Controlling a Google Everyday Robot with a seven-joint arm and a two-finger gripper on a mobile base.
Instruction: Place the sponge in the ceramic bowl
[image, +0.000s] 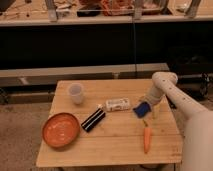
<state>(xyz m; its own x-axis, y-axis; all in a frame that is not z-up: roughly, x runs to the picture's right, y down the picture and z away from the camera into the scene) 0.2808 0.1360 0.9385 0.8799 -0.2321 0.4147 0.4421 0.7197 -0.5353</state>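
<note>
The sponge (141, 109), a small bright blue block, lies on the right part of the wooden table (115, 145). My gripper (150, 106) hangs from the white arm directly against the sponge's right side, partly over it. The ceramic bowl (61, 130), a wide orange-red dish with a paler centre, sits at the table's front left corner, far from the gripper and the sponge.
A translucent white cup (76, 92) stands at the back left. A black ribbed oblong object (93, 120) and a white packet (117, 104) lie between the sponge and the bowl. A carrot (146, 139) lies in front of the sponge. A dark shelf unit stands behind the table.
</note>
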